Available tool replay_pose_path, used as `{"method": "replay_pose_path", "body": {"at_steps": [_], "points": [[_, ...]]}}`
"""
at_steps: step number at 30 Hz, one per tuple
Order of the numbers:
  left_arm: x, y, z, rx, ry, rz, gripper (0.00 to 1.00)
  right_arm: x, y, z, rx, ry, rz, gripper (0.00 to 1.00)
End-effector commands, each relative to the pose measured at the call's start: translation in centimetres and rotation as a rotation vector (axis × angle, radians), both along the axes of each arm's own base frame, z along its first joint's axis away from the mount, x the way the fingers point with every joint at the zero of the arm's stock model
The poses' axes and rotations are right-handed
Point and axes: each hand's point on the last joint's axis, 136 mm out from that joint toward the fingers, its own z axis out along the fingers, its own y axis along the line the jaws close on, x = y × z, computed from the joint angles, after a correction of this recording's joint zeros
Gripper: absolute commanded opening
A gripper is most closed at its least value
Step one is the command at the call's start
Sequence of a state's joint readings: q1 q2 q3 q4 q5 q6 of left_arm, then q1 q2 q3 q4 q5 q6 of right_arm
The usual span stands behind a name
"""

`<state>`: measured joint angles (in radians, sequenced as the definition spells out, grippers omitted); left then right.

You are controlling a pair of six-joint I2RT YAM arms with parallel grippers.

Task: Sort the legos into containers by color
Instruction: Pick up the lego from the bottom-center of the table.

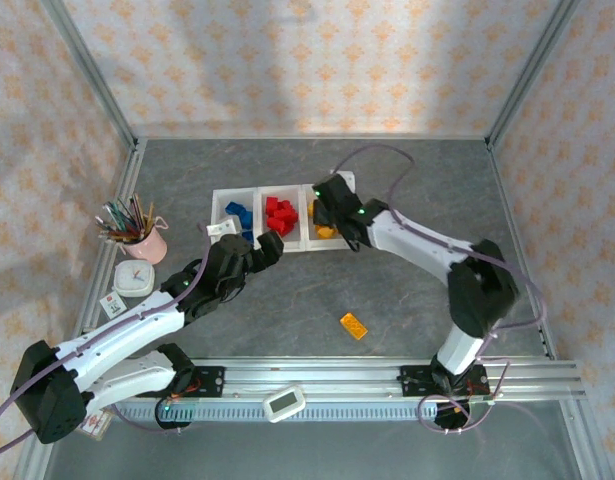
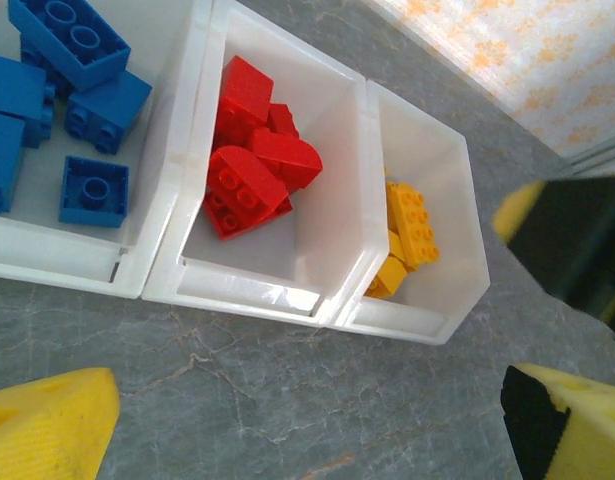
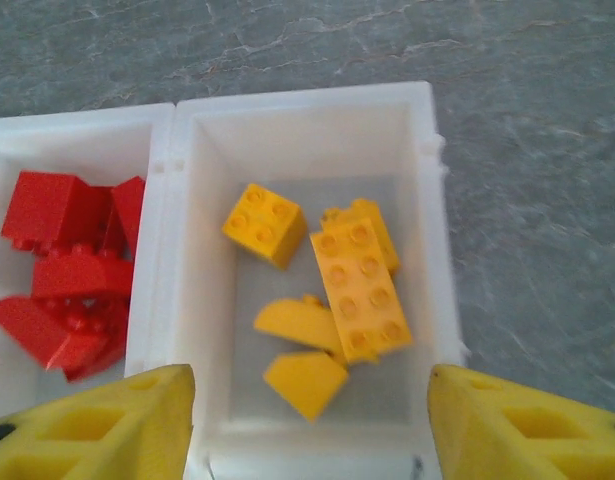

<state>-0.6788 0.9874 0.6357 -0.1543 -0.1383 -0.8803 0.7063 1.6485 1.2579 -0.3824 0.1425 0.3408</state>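
Three joined bins (image 2: 192, 170) run left to right: six blue bricks (image 2: 92, 190) in view, a red heap (image 2: 252, 165) too piled to count, and five yellow bricks (image 3: 362, 290). The left gripper (image 1: 272, 250), fingers spread and empty, sits at the row's six o'clock. The right gripper (image 1: 325, 212) hangs released over the yellow. One orange brick (image 1: 353, 326) lies at five o'clock on the table (image 1: 287, 300).

a pink cup (image 1: 147, 244) full of coloured pencils (image 1: 125, 216) stands at the left of the grey marbled table (image 1: 287, 320). just nearer sit a small white clock (image 1: 134, 278) and a white tag (image 1: 113, 305). a white device with a screen (image 1: 284, 402) lies tilted on the metal rail (image 1: 327, 375).
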Motion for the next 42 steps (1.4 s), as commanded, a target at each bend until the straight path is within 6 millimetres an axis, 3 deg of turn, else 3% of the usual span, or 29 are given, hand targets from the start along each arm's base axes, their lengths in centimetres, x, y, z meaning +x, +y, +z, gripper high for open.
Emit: {"method": "replay_pose_path", "body": {"at_steps": [1,8,13,19,31,35,42], "points": [[-0.6,-0.7,0.0,0.005,0.009,-0.051,0.99,-3.8,-1.8,0.3,0.007,0.028,0.01,0.65],[-1.7,-3.1,-1.3,0.008,0.041,-0.103,0.99,-11.6,-4.7,-3.2,0.017,0.15,0.043,0.7],[-2.5,-5.6,-2.2,-0.027,0.047,-0.136,0.99,-16.8,-4.2,-5.6,0.088,0.241,0.099,0.74],[-3.0,-5.9,-3.9,-0.047,0.075,-0.117,0.99,-20.8,-4.5,-9.5,0.064,0.334,0.143,0.8],[-3.5,-3.9,-4.1,-0.017,0.07,-0.069,0.99,-24.4,-1.8,-11.7,0.088,0.377,0.25,0.79],[-3.7,-3.6,-4.2,-0.022,0.067,-0.061,0.99,-24.8,-1.5,-12.4,0.034,0.383,0.245,0.71],[-3.6,-3.6,-4.3,-0.016,0.068,-0.057,0.99,-23.6,-2.0,-12.7,-0.058,0.339,0.209,0.47]]}}
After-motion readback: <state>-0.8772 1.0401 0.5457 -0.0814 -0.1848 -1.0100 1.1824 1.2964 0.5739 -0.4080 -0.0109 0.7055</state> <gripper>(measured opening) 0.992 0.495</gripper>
